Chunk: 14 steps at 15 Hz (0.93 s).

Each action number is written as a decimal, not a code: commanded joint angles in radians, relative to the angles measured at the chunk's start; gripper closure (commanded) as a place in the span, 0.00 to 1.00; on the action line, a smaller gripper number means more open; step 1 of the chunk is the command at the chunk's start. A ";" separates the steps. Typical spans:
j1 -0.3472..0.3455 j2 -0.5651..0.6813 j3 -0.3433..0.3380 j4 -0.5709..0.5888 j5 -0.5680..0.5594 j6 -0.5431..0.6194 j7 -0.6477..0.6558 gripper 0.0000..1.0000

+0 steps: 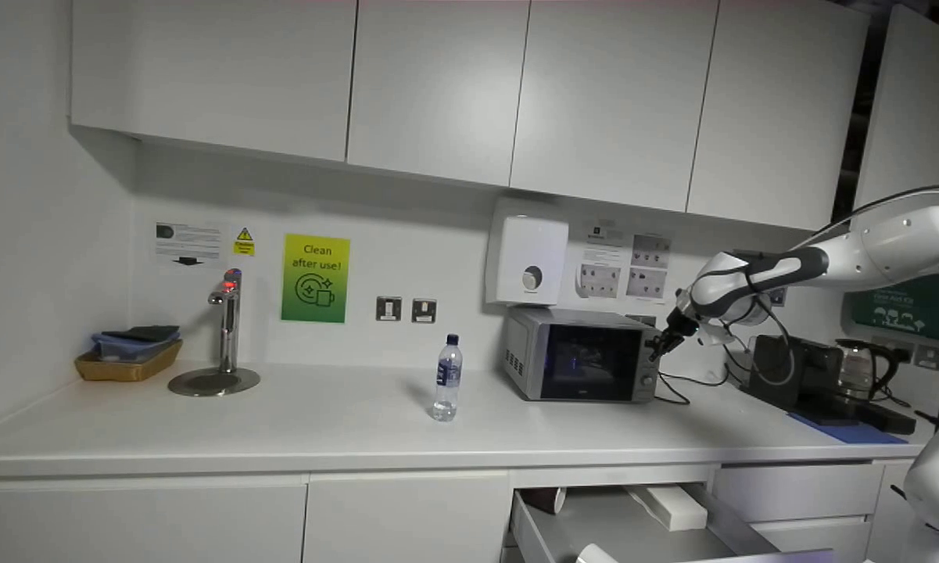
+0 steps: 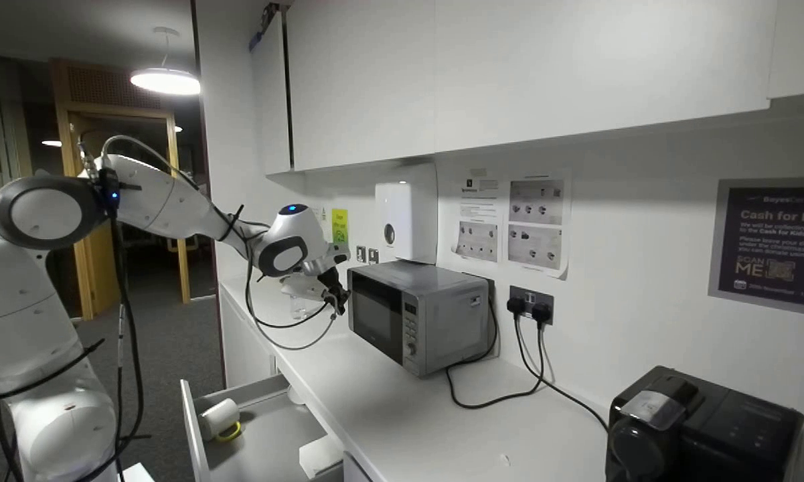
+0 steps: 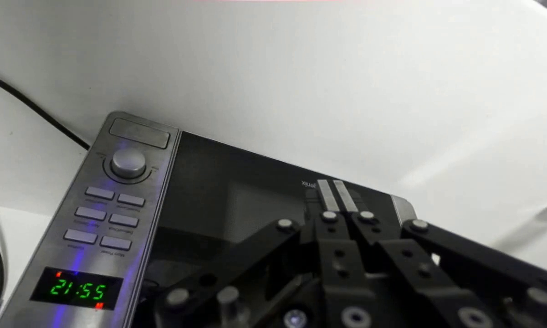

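My gripper [image 3: 336,195] is shut, its two pale-edged fingertips lying almost together with nothing seen between them. It stands in front of a silver microwave [image 1: 530,352] with a dark glass door [image 3: 255,182], which is closed. The wrist view shows the control panel [image 3: 104,214] to the left of the fingers, with a round dial, several buttons and a lit green display. In both exterior views the gripper [image 2: 339,301] is close to the microwave's front; whether it touches the door I cannot tell. The gripper [image 1: 660,344] overlaps the panel side in an exterior view.
Below the counter [image 1: 320,422] a drawer [image 2: 274,438] is pulled out, holding a white mug [image 2: 219,418] and a white box [image 1: 679,508]. A water bottle [image 1: 447,383] stands left of the microwave. The coffee machine [image 2: 703,428], glass kettle [image 1: 854,371] and black cables lie to its right.
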 commanded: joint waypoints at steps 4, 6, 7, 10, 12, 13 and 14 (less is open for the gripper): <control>0.024 -0.202 -0.010 -0.149 -0.033 -0.031 0.090 1.00; 0.026 -0.243 -0.010 -0.182 -0.034 -0.031 0.107 1.00; 0.026 -0.261 -0.011 -0.197 -0.035 -0.031 0.114 1.00; 0.022 -0.317 -0.008 -0.237 -0.044 -0.036 0.141 1.00; 0.021 -0.353 -0.006 -0.262 -0.052 -0.040 0.159 1.00; 0.021 -0.371 -0.006 -0.275 -0.055 -0.039 0.166 1.00; 0.022 -0.389 -0.006 -0.290 -0.055 -0.037 0.173 1.00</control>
